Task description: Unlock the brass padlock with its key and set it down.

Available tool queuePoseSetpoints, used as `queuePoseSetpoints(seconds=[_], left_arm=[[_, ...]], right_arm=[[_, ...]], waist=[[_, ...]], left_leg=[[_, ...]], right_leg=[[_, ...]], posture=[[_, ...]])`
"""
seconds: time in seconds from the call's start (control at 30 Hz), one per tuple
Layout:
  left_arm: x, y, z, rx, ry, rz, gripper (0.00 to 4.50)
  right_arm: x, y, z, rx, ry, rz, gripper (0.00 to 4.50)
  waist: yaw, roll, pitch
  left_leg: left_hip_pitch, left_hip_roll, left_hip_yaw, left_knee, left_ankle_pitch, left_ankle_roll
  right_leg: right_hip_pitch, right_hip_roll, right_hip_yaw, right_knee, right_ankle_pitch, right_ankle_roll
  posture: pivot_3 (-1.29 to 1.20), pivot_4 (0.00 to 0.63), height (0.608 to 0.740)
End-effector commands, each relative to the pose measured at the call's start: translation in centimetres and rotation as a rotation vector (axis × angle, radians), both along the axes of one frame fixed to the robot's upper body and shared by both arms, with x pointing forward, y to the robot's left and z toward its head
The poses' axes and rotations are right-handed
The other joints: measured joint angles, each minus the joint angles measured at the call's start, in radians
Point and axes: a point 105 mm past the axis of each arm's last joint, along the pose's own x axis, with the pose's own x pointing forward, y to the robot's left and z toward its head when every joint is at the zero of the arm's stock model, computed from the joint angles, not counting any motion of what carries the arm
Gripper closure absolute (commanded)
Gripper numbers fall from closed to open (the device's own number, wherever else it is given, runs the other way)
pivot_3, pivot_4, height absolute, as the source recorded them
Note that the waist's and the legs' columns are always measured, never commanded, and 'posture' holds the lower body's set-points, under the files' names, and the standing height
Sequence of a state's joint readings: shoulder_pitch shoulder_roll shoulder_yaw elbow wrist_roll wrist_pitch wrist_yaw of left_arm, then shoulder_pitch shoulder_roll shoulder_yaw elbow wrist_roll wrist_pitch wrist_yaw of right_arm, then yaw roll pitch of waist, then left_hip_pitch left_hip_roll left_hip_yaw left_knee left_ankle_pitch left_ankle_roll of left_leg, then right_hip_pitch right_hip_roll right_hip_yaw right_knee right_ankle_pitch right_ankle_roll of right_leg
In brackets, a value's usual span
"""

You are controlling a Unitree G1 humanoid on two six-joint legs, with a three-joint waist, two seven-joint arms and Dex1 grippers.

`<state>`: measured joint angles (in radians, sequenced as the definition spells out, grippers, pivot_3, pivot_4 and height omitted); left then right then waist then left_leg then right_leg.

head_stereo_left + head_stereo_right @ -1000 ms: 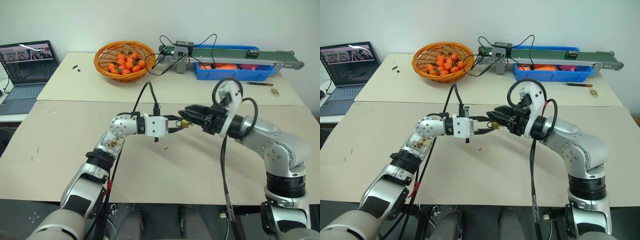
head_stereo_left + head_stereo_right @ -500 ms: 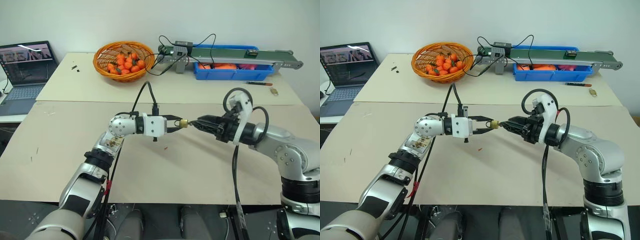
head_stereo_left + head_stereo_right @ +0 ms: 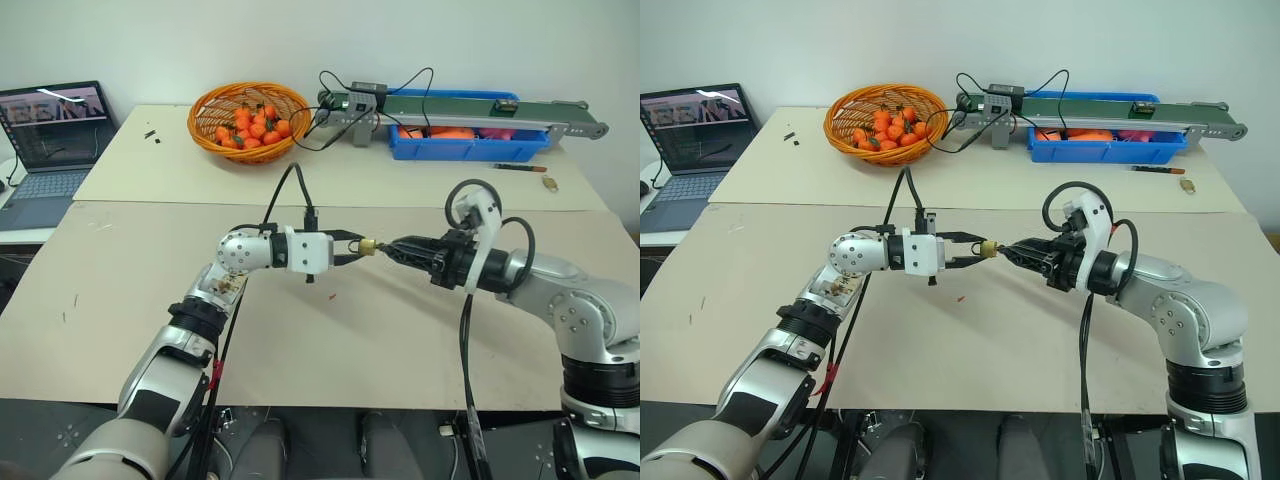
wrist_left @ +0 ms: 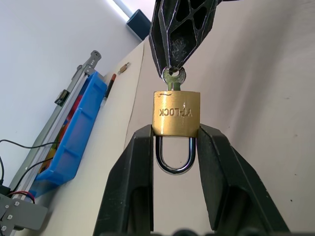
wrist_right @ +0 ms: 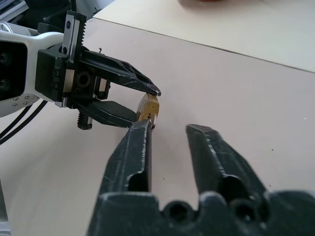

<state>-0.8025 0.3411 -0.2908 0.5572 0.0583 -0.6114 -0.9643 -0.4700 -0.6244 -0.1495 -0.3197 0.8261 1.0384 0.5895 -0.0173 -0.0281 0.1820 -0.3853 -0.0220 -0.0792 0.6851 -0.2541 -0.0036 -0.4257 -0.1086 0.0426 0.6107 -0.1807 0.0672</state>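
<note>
Gripping the brass padlock point(image 4: 176, 112) between its two black fingers point(image 4: 132, 177), the left hand point(image 3: 352, 249) holds it in the air above the counter point(image 3: 120, 300), with the silver shackle pointing back toward the wrist and the keyhole end facing away from it. The key point(image 4: 173, 80) is stuck into that far end of the padlock, its round head showing just past the brass body. The right hand point(image 3: 1012, 251) meets the left one tip to tip; in the left wrist view its black fingers are pressed on the key's head. In the right wrist view one of its fingertips lies against the padlock while the other stands apart, so whether it is truly clamped on the key cannot be told.
</note>
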Motion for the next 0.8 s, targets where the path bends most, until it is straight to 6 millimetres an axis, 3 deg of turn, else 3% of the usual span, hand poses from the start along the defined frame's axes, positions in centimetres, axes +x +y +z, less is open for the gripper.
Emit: queuePoseSetpoints(seconds=[0.03, 0.6, 0.63, 0.73, 0.8], left_arm=[[-0.09, -0.37, 1.66, -0.029, -0.065, -0.018, 3.66], [-0.04, -0.47, 1.68, -0.033, -0.068, -0.016, 3.66], [-0.04, -0.49, 1.69, -0.034, -0.068, -0.016, 3.66], [-0.05, -0.53, 1.72, -0.035, -0.068, -0.017, 3.66], [-0.05, -0.55, 1.72, -0.036, -0.068, -0.017, 3.66]], right_arm=[[-0.2, 0.27, 1.28, 0.013, -0.048, 0.012, 4.4], [-0.09, 0.77, 1.2, 0.016, -0.042, 0.021, 4.4], [-0.07, 0.77, 1.2, 0.015, -0.043, 0.02, 3.85], [-0.02, 0.76, 1.22, 0.011, -0.046, 0.017, 3.02], [0.01, 0.78, 1.22, 0.009, -0.046, 0.016, 3.02]], waist=[[0.0, 0.0, 0.0], [0.0, 0.0, 0.0], [0.0, 0.0, 0.0], [0.0, 0.0, 0.0], [0.0, 0.0, 0.0]], left_leg=[[0.0, 0.0, 0.0, 0.0, 0.0, 0.0], [0.0, 0.0, 0.0, 0.0, 0.0, 0.0], [0.0, 0.0, 0.0, 0.0, 0.0, 0.0], [0.0, 0.0, 0.0, 0.0, 0.0, 0.0], [0.0, 0.0, 0.0, 0.0, 0.0, 0.0]], right_leg=[[0.0, 0.0, 0.0, 0.0, 0.0, 0.0], [0.0, 0.0, 0.0, 0.0, 0.0, 0.0], [0.0, 0.0, 0.0, 0.0, 0.0, 0.0], [0.0, 0.0, 0.0, 0.0, 0.0, 0.0], [0.0, 0.0, 0.0, 0.0, 0.0, 0.0]], posture=[[0.0, 0.15, 0.717], [0.0, 0.15, 0.717], [0.0, 0.15, 0.717], [0.0, 0.15, 0.717], [0.0, 0.15, 0.717]])
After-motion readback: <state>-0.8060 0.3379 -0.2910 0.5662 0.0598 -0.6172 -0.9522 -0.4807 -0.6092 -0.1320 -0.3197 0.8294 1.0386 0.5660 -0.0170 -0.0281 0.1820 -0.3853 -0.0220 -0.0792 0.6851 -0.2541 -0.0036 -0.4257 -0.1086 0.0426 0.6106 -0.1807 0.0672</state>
